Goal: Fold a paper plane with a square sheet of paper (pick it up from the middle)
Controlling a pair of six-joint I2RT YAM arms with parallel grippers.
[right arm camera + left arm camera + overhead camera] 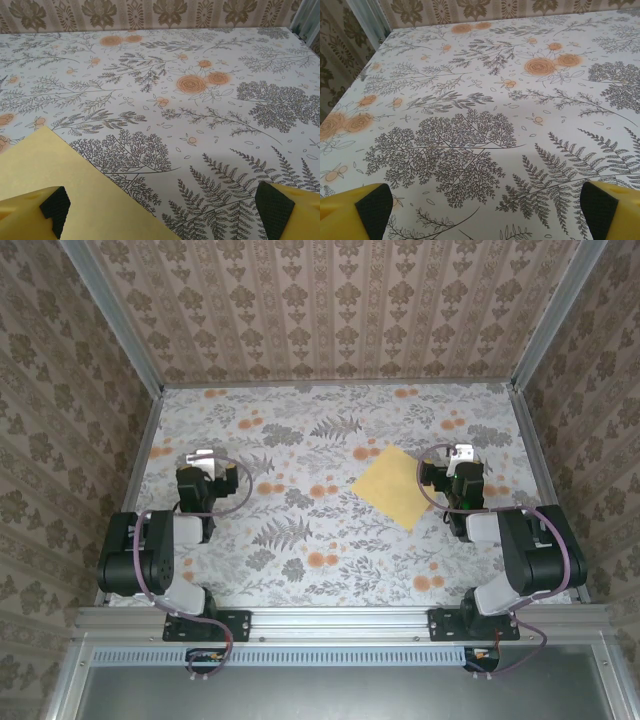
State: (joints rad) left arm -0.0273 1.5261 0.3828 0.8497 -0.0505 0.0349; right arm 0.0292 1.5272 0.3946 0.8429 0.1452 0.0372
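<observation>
The square sheet of paper (pixel 393 487) is pale yellow and lies flat and unfolded on the floral table, turned like a diamond, right of centre. My right gripper (pixel 460 455) stands just to its right, open. In the right wrist view the sheet (pixel 75 190) fills the lower left, passing under the left fingertip (pixel 52 207), and the right gripper (pixel 162 210) has nothing between its jaws. My left gripper (pixel 200 458) sits far to the left over the bare cloth, open. Its yellow fingers (pixel 367 207) with black pads frame the empty left gripper (pixel 482 212).
The table (pixel 300 570) carries a cloth printed with grey ferns and orange flowers. Wallpapered walls with metal corner rails (pixel 140 350) close in the back and both sides. An aluminium rail (pixel 330 618) holds both arm bases at the near edge.
</observation>
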